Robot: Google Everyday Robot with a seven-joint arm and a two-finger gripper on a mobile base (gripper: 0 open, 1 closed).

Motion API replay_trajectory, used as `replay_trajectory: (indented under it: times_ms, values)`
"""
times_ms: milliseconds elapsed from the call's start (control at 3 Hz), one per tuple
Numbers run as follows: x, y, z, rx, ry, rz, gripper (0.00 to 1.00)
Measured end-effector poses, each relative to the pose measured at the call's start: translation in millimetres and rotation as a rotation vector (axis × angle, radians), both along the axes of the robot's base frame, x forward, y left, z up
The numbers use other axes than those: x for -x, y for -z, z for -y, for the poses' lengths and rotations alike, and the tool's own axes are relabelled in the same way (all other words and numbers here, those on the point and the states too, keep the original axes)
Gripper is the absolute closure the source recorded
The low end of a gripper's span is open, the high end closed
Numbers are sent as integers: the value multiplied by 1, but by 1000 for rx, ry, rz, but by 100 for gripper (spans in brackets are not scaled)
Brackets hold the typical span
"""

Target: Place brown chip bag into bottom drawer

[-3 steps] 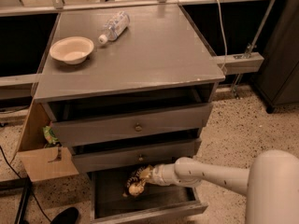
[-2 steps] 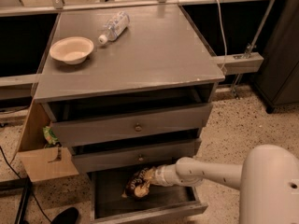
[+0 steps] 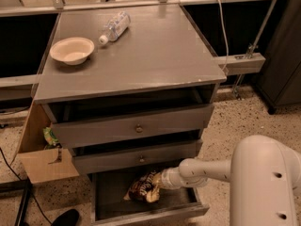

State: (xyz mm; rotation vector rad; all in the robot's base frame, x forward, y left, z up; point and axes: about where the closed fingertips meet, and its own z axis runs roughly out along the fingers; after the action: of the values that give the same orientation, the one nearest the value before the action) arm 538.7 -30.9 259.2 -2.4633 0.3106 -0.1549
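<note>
Camera view: at the far left an open cardboard box (image 3: 44, 166) is seen beside the grey cabinet (image 3: 141, 65), with a small green packet (image 3: 49, 136) inside it. A pale bowl (image 3: 72, 50) and a plastic bottle (image 3: 113, 26) laid on its side are carried on the cabinet top. The bottom drawer (image 3: 108, 194) is pulled out, and the brown chip bag (image 3: 141, 188) is found inside it. The gripper (image 3: 157, 181) is set against the bag's right end; whether it is clamped cannot be told.

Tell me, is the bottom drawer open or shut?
Open: the bottom drawer is pulled out, its dark floor showing, with the brown chip bag inside and the claw at the bag.
</note>
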Motion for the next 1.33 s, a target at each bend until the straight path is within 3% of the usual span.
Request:
replay_trajectory:
  times_ms: [667, 1333]
  values:
    - [11, 31, 23, 125, 0, -43, 100]
    - [9, 58, 22, 171, -20, -69, 100]
